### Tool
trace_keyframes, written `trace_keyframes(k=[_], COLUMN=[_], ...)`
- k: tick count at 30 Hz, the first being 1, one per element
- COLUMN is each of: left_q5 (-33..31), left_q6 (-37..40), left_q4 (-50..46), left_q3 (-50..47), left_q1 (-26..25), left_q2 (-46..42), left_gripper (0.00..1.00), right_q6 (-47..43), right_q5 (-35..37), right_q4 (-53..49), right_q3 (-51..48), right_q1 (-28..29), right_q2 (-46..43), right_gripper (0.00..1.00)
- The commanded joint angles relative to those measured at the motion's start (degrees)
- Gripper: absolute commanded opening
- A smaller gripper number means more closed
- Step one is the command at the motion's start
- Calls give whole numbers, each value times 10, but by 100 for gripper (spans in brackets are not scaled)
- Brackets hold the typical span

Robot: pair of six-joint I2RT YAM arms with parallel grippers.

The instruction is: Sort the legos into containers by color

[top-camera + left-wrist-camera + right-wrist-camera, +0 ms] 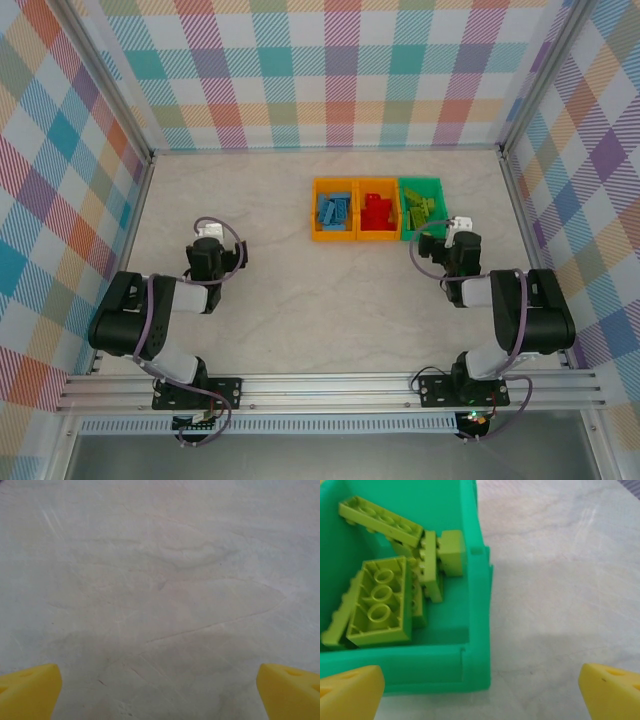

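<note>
Too small from above to count or tell apart: blue bricks (334, 210) in the left orange bin (315, 212), red bricks (376, 213) in the middle orange bin (378, 182), green bricks (420, 210) in the green bin (442, 200). Near right corner of that bin partly covered by the right gripper (458, 228) and its cable (425, 240). Fingers of it and of the left gripper (208, 232) hidden beneath the wrists there.

In the right wrist view, green bin cropped at top and left. Lower bricks half buried under upper ones, one cropped at the left edge. Yellow fingertips (350, 692) cropped at the bottom corners. Likewise cropped in the left wrist view, with the table (160, 580) soft and blurred.
</note>
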Motion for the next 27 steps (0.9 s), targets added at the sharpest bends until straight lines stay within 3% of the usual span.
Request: trace_keyframes(k=[1, 4, 7, 27], left_q5=[24, 26, 26, 26], left_q6=[-10, -11, -11, -11], left_q4=[39, 34, 34, 35], left_q3=[17, 18, 18, 18], left_q1=[13, 15, 15, 15], left_q2=[-1, -2, -2, -2], left_gripper=[100, 100, 100, 100], right_q6=[1, -2, -22, -20], right_q5=[-26, -28, -111, -113], right_q4=[63, 65, 51, 47], right_q3=[-1, 0, 7, 9], right_q1=[-2, -2, -11, -14], right_q2=[-2, 0, -1, -1], right_gripper=[100, 100, 100, 100])
